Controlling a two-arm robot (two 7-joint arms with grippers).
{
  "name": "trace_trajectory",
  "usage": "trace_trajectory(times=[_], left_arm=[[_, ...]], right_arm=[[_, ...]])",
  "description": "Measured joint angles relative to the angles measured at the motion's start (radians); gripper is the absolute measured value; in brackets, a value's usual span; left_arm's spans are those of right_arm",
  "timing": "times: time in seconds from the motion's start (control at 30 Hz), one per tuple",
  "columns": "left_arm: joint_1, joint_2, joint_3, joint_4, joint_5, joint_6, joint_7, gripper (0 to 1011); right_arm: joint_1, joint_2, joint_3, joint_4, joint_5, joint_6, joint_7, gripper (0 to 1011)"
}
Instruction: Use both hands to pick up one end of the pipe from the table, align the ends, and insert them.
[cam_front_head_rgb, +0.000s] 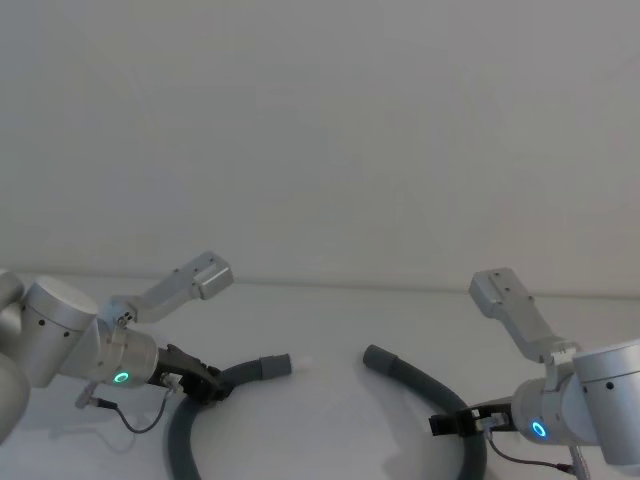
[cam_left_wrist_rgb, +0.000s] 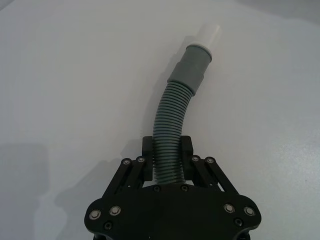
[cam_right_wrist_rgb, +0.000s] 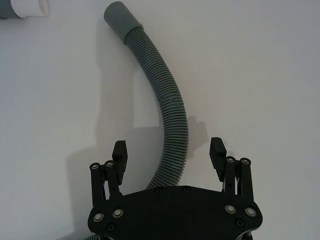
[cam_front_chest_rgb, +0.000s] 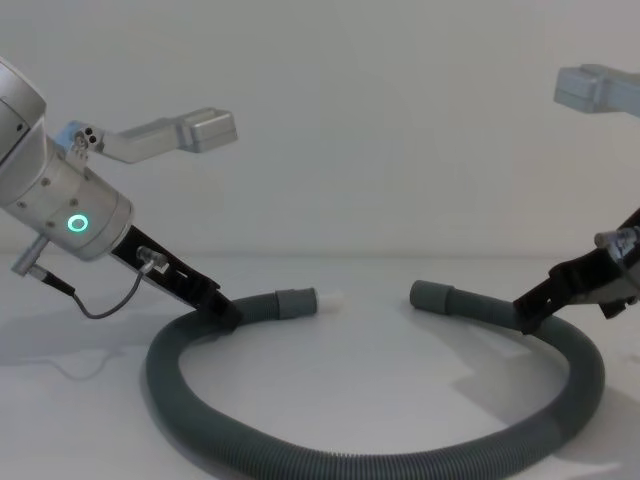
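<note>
Grey corrugated pipe (cam_front_chest_rgb: 330, 462) lies in an open loop on the table (cam_front_head_rgb: 330, 320), and its white-tipped cuff (cam_left_wrist_rgb: 192, 65) serves as the mark for everything else. A short way back from that cuff, the left gripper (cam_left_wrist_rgb: 167, 150) is clamped on the ribbed hose, its prongs pressed against both sides. Across a gap from the tipped cuff sits the plain cuff (cam_right_wrist_rgb: 119, 17). The two roughly face each other but are apart and not quite in line. Farther from the tipped cuff than the plain cuff is, the right gripper (cam_right_wrist_rgb: 168, 146) straddles the hose with its prongs spread wide, a clear gap on each side, holding nothing. Whether the tipped cuff rests on the table or hangs just off it cannot be told.

The step in hand looks to be the right gripper's grasp. To do it well, it should keep the hose centred between the prongs as it closes. It should bite the ribs firmly enough to stop slip without crushing them. Its hold sits well back from the plain cuff, so the free length may sag or swing once lifted, and a slow lift would help. The plain cuff should then come to the tipped cuff's height and turn until its bore squarely faces the white tip (cam_left_wrist_rgb: 209, 35) before any push.
</note>
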Motion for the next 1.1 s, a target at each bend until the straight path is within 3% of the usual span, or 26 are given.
trace_trajectory(times=[0.2, 0.53, 1.1], left_arm=[[0.0, 0.0, 0.0, 0.0, 0.0, 0.0, 0.0, 290], [0.0, 0.0, 0.0, 0.0, 0.0, 0.0, 0.0, 290], [0.0, 0.0, 0.0, 0.0, 0.0, 0.0, 0.0, 290]], right_arm=[[-0.001, -0.003, 0.003, 0.001, 0.0, 0.001, -0.004, 1003], [-0.032, -0.052, 0.051, 0.013, -0.009, 0.002, -0.056, 1003], [-0.027, -0.068, 0.071, 0.021, -0.011, -0.01, -0.053, 1003]])
